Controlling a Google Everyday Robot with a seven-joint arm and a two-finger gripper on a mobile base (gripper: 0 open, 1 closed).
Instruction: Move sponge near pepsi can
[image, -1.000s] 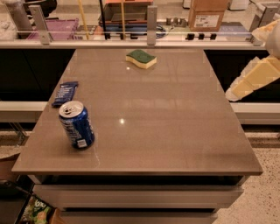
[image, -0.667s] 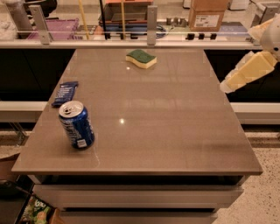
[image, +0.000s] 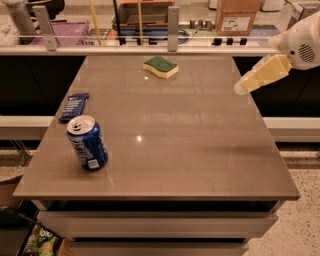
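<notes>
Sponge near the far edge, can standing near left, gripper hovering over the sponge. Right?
Not quite. In the camera view the gripper is at the right edge of the table, well apart from the sponge. The can does stand near left.

1. You had the gripper (image: 243, 88) over the table's (image: 150, 192) far right edge. The arm (image: 305, 42) behind it ran out of the picture's right side, so only its white housing showed.
2. Far left of the gripper and nearer the camera, the pepsi can (image: 88, 142) had a white label patch too small for you to read.
3. Left of the gripper, the print on the dark blue packet (image: 74, 106) was unreadable.
4. Left of the gripper and slightly beyond it, the sponge (image: 160, 67) hid its far side.
5. Beyond the gripper, the cardboard box (image: 238, 16) was cut off by the top edge.
</notes>
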